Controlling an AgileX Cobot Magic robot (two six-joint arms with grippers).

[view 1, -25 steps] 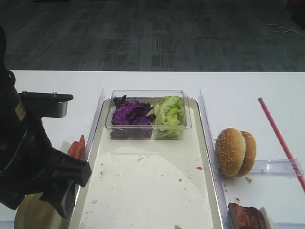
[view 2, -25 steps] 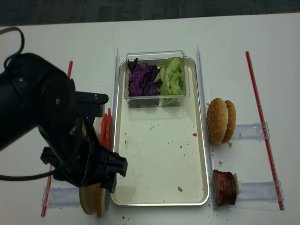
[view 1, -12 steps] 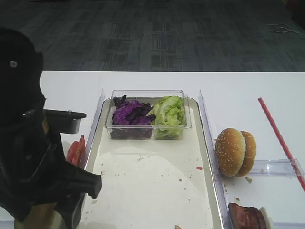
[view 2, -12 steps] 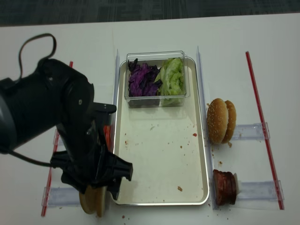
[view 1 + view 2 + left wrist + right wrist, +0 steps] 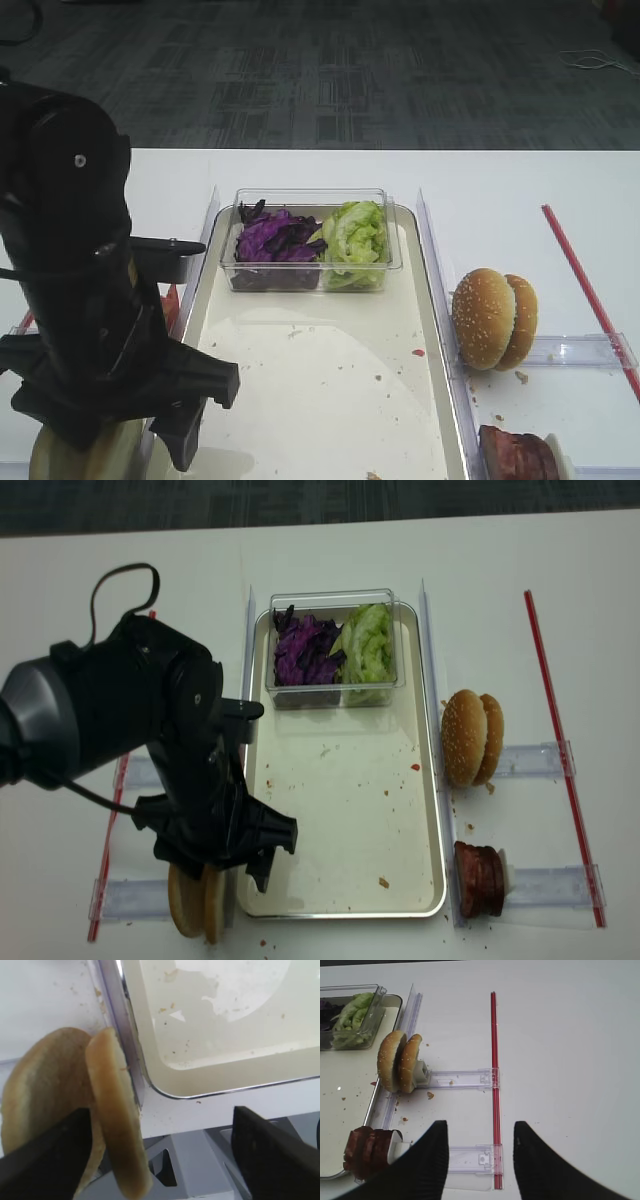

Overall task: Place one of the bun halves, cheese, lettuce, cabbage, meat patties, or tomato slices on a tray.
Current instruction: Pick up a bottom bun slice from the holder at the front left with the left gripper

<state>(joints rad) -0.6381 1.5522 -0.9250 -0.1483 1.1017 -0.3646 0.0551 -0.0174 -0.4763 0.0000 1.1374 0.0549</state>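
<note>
Left wrist view: two pale bun halves (image 5: 117, 1125) on edge, tan crust, just off tray (image 5: 220, 1075) corner; inner half sits between wide-open left gripper (image 5: 155, 1145) fingers (image 5: 45, 1160), untouched.

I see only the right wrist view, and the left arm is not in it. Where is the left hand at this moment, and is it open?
Observer: The left hand is open. It sits low at the near left corner of the tray, just outside the rim.
Operator: Is there something between its fingers?
Observer: Yes. The inner of two bun halves stands on edge between the fingers, nearer to one finger than to the other. The hand has not closed on it.
</note>
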